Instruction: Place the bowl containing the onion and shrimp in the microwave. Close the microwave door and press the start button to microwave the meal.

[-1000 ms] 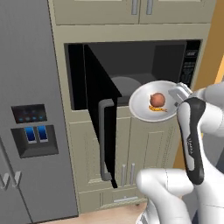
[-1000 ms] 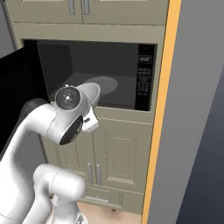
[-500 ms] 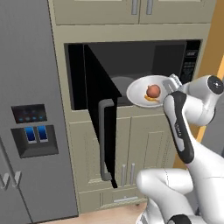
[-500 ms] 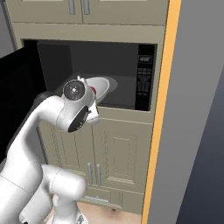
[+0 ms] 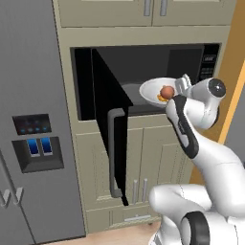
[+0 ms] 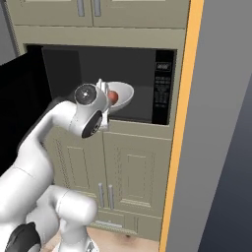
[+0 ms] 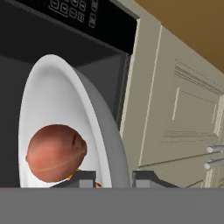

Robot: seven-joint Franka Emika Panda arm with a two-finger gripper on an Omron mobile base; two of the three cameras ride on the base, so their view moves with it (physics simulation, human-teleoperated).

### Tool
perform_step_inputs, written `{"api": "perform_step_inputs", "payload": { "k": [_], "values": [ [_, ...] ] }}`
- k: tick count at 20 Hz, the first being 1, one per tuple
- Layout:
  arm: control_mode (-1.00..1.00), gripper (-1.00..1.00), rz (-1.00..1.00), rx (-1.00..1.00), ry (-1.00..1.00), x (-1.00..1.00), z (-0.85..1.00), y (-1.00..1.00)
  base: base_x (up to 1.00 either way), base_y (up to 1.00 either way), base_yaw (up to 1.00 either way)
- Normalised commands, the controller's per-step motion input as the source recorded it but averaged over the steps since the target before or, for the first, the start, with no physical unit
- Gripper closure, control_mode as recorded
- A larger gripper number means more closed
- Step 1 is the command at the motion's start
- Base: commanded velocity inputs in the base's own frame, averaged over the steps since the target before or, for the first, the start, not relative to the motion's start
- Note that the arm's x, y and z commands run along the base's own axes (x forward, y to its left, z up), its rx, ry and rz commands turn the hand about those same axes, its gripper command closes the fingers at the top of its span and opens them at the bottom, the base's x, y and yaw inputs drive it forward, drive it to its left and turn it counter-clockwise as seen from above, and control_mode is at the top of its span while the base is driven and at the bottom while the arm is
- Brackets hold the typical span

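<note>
The pale bowl [image 5: 152, 90] hangs tilted at the mouth of the black microwave [image 5: 143, 64], just above its cavity floor. My gripper [image 5: 182, 85] is shut on the bowl's right rim. The round reddish-brown onion [image 5: 166, 90] lies in the bowl, with the orange shrimp [image 5: 161, 99] beside it. In the hand view the bowl [image 7: 57, 100] rim runs between my fingertips [image 7: 84, 176], the onion [image 7: 56, 153] close above them. The right base view has the bowl [image 6: 124, 95], onion [image 6: 112, 96] and gripper [image 6: 103, 93]. The microwave door [image 5: 107, 112] stands wide open to the left.
The door's grey bar handle [image 5: 114, 153] juts out at the left of the cavity. The keypad strip [image 6: 161, 93] lies right of the bowl. A tall grey fridge [image 5: 28, 119] stands at the left, beige cabinet doors [image 5: 153, 158] below, an orange side panel [image 6: 184, 123] at the right.
The arm has lifted the bowl up and forward, from in front of the lower cabinets to the mouth of the microwave cavity. The grip on the rim is unchanged.
</note>
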Motion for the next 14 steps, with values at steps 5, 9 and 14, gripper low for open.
{"api": "perform_step_inputs", "payload": {
  "k": [5,9,14],
  "values": [
    [-1.0,1.0,-0.02,0.1,0.0,0.61,0.0,0.0,0.0,0.0,0.0],
    [-1.0,1.0,0.04,0.06,0.0,0.67,-0.07,0.0,0.0,0.0,0.0],
    [-1.0,1.0,0.03,0.01,0.0,0.68,-0.07,0.0,0.0,0.0,0.0]
  ]
}}
